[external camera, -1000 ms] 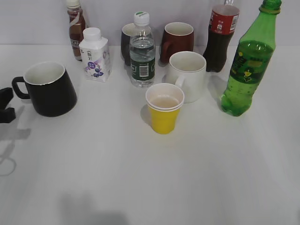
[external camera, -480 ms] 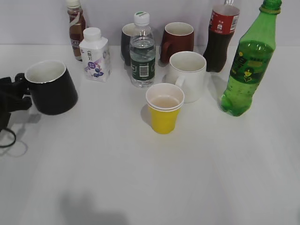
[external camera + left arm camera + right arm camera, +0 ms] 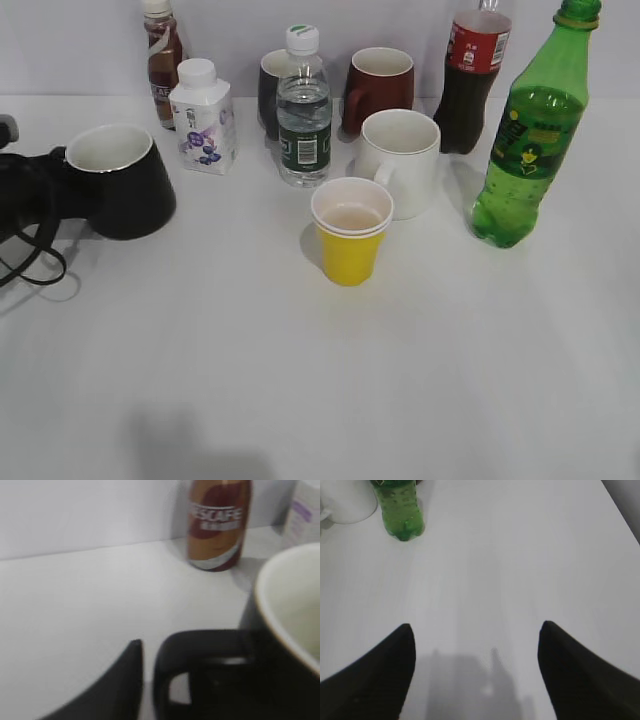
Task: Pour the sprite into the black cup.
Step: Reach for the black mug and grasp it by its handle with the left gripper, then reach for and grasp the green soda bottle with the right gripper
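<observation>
From the exterior view, the left end effector [image 3: 45,190] is at the far left of the white counter [image 3: 320,370], right at the loop handle of the wide black mug with white inside [image 3: 120,180]. The mug looks a little tilted, its mouth leaning toward the end effector. Far away on the opposite side stands the tall green translucent plastic bottle with green cap and yellow-green label [image 3: 530,125], upright and capped, with nothing touching it. A yellow paper cup [image 3: 350,240] and a white ceramic mug [image 3: 400,160] stand between them.

In the left wrist view, the black handle [image 3: 200,665] fills the space just ahead of the end effector, and one dark finger [image 3: 117,690] lies just beside it on the outside. I cannot tell if the jaws really press on the handle. To do this step well, I think the grip should sit square on the handle and the mug should be kept level.

In the right wrist view, the right end effector [image 3: 475,667] is spread wide and empty above bare counter; the green bottle base [image 3: 400,510] is ahead and to its left, well apart. The bottle top is cut off here, and the left arm is mostly out of frame in the exterior view.
</observation>
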Tool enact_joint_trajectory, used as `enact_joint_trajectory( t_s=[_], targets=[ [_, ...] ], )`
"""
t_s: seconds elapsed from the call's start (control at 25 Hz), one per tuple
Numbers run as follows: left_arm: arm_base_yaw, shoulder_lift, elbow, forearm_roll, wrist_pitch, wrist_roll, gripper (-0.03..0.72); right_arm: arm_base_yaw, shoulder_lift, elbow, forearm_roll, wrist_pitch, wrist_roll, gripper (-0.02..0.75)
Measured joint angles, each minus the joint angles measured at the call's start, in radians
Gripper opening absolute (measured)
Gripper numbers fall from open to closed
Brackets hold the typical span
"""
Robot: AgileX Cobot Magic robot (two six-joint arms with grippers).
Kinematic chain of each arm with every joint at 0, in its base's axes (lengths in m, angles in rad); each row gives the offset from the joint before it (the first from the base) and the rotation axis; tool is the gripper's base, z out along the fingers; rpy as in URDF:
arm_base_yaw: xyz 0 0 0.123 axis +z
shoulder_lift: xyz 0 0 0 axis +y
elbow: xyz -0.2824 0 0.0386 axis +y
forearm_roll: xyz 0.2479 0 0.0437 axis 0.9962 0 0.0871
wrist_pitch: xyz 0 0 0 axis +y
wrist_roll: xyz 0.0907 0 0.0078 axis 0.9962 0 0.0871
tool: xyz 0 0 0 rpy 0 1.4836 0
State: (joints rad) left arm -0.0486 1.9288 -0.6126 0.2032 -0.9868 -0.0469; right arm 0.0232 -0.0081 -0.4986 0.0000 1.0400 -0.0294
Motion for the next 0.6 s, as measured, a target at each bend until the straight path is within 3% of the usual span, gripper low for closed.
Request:
enact_joint_trajectory(
  t_s=[0.12,0.16,0.4,0.6],
  targets=[
    [0.0,0.004,-0.014,0.03,-0.005,0.001,0.06,0.0,0.0,0.0,0.0,0.0,0.0,0.571],
    [0.0,0.004,-0.015,0.034,-0.013,-0.001,0.045,0.0,0.0,0.0,0.0,0.0,0.0,0.571],
    [0.0,-0.055,-0.014,0.062,0.03,0.017,0.043,0.0,0.001,-0.016,0.104,-0.062,-0.052,0.553],
    [0.0,-0.167,-0.014,0.076,0.044,0.019,0.043,0.0,0.144,-0.027,0.135,-0.545,-0.118,0.536]
  ],
)
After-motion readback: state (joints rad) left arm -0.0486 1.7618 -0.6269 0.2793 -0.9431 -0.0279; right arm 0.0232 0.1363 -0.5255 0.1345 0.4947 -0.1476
